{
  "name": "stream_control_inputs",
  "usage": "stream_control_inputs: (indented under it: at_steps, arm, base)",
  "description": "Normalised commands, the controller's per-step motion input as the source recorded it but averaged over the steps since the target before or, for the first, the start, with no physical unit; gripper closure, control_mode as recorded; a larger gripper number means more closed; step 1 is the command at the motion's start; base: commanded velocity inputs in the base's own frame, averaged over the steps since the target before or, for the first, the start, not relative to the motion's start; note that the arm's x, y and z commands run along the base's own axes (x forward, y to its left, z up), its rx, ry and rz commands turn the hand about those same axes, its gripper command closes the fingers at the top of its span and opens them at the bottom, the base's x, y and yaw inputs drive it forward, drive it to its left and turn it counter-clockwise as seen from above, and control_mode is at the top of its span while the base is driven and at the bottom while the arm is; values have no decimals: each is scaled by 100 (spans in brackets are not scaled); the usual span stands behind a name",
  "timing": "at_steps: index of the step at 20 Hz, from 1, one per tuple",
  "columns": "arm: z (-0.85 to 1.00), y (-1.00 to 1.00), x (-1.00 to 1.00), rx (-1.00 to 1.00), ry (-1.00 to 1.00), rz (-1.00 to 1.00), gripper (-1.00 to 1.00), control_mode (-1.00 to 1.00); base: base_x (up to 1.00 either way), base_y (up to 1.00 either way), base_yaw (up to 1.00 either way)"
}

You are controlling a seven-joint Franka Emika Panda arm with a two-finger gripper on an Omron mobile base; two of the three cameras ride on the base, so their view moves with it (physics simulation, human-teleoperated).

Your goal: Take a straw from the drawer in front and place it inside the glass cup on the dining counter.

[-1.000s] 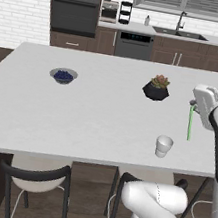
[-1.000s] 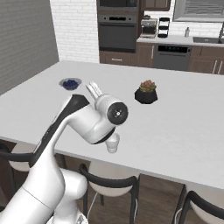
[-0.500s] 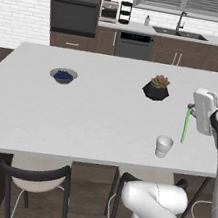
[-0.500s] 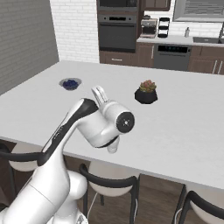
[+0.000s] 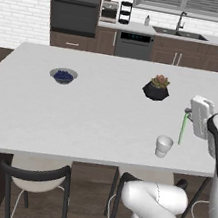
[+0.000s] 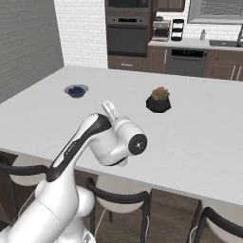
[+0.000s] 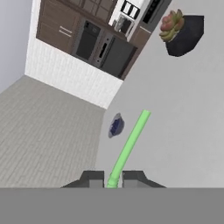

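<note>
So the grab part looks done. In the left base view the gripper (image 5: 186, 113) has the straw (image 5: 182, 129) hanging down from it over the dining counter (image 5: 95, 113), just to the right of the glass cup (image 5: 164, 145) and a bit beyond it. The straw's lower end sits about level with the cup's rim, not in it. The black plant pot (image 5: 156, 90) is well behind the cup, and the grey bowl (image 5: 63, 75) is far off to the cup's left. My read: what's left is lining the straw up over the cup, lowering it in and letting go.

Right base view is mostly the arm itself, bulky elbow right in front, so I can't make out the cup or straw there. You do get the plant pot and bowl on the white top.

Hand view is the useful one for the grip: the two dark fingertips (image 7: 92, 178) are pinched tight on the green straw's end, with the straw running away from them over the counter. The plant pot sits up in the corner; the cup isn't something I can pick out here.
</note>
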Motion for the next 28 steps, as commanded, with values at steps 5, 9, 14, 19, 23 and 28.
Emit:
stream_control_inputs:
  at_steps: [5, 9, 14, 19, 23, 28]
  arm:
    - [-22, 0, 22, 0, -6, 0, 100, -100]
    - [-21, -11, 21, 0, -3, 0, 100, -100]
    - [-18, -25, 23, -1, 0, 0, 100, -100]
    - [-13, -22, 19, 0, 0, 0, 100, -100]
    - [-18, -6, 2, 0, -1, 0, 100, -100]
    - [-20, 0, 0, 0, 0, 0, 100, -100]
  base:
    - [0, 0, 0]
    - [0, 0, 0]
    - [0, 0, 0]
    - [0, 0, 0]
    - [0, 0, 0]
    - [0, 0, 0]
